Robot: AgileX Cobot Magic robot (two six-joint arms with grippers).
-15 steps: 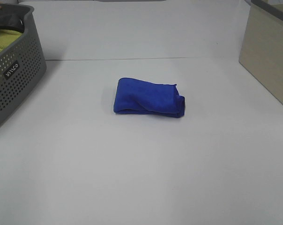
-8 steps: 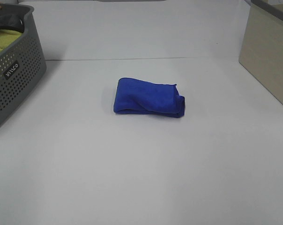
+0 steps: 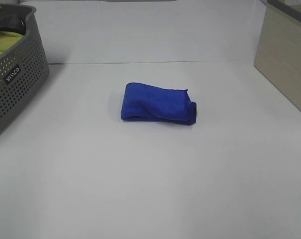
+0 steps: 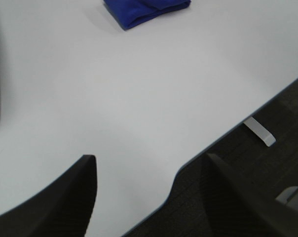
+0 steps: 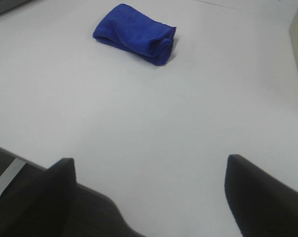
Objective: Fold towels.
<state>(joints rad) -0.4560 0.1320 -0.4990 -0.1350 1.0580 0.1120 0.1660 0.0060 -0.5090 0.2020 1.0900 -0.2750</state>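
The royal-blue towel (image 3: 158, 103) lies folded into a small thick bundle in the middle of the white table (image 3: 150, 174). It also shows in the left wrist view (image 4: 144, 11) and in the right wrist view (image 5: 135, 33). Neither gripper shows in the exterior high view. My left gripper (image 4: 151, 185) is open and empty, over the table's front edge, far from the towel. My right gripper (image 5: 149, 190) is open and empty, also near the front edge and well short of the towel.
A grey perforated basket (image 3: 16, 74) stands at the far left with a yellow-green cloth (image 3: 3, 42) inside. A beige box (image 3: 285, 55) stands at the far right. The table's front edge meets dark floor (image 4: 267, 168).
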